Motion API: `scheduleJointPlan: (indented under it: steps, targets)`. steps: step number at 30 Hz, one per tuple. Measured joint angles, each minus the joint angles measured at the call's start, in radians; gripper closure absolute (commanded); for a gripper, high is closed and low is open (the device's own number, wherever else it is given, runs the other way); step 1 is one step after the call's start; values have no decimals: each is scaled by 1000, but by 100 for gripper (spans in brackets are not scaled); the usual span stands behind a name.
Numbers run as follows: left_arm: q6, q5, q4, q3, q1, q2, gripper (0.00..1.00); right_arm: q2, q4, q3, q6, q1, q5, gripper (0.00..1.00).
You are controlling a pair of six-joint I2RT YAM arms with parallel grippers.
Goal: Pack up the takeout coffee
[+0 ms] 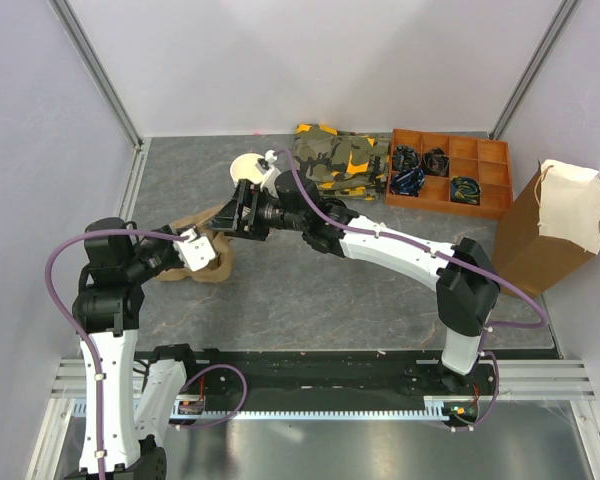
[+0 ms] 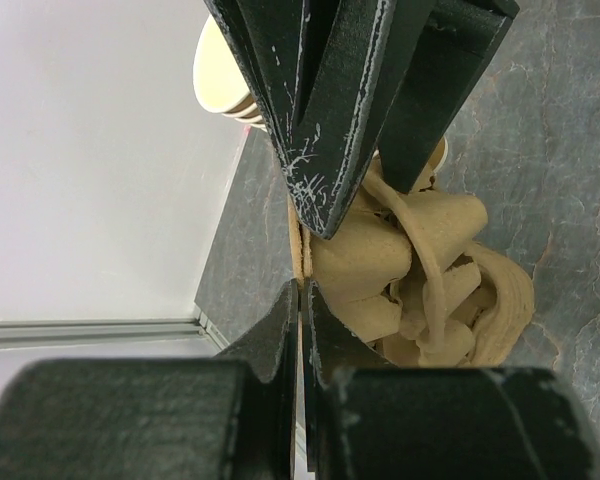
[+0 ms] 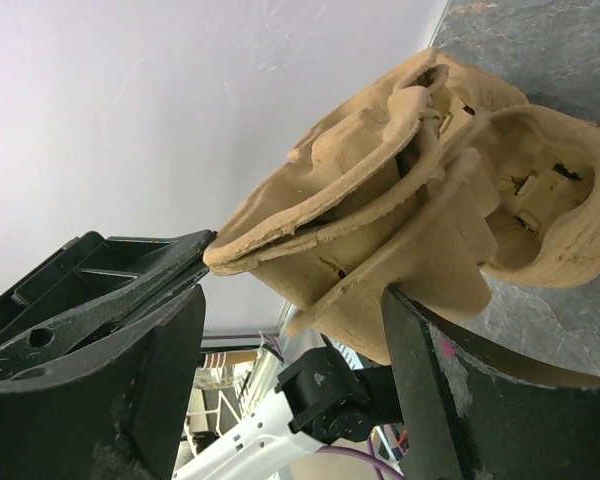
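White walls close in a grey, stone-patterned table. At the far edge an orange compartment tray holds dark coiled items. Just to its left lies a camouflage cloth. A brown paper bag stands upright at the right side, well apart from the arms. A stack of paper cups, cream inside, sits at the back near the middle, just beyond the right arm's wrist.

Both arms meet over a tan moulded-pulp cup carrier at the left of the table. The left end effector is closed on a thin edge of the carrier, and a sliver of tan pulp shows between its fingertips in the left wrist view. The right arm reaches across from the right. The jaws of the right end effector are spread wide and straddle the near part of the carrier. One fingertip is at the lip of a flap and the other is against the underside. Whether these fingers press on the pulp cannot be told.

The takeout coffee cannot be picked out in any view, so where it is cannot be told. The carrier's pockets, as far as the right wrist view shows them, hold no cup.
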Motion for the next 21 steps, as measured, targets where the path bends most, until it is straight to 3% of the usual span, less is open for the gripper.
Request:
scheduleJointPlan:
  steps: [9,12,21]
  targets:
    - [0,-6,2,-1,-1,2,98,5,-55,-5,-37,-10,11,27]
    - [-13,-18,17,-10,-1,2,98,-2,-79,-34,-66,-19,14,36]
    - [-60,-53,56,-17,-1,9,98,-5,-185,-100,-130,-38,29,95]
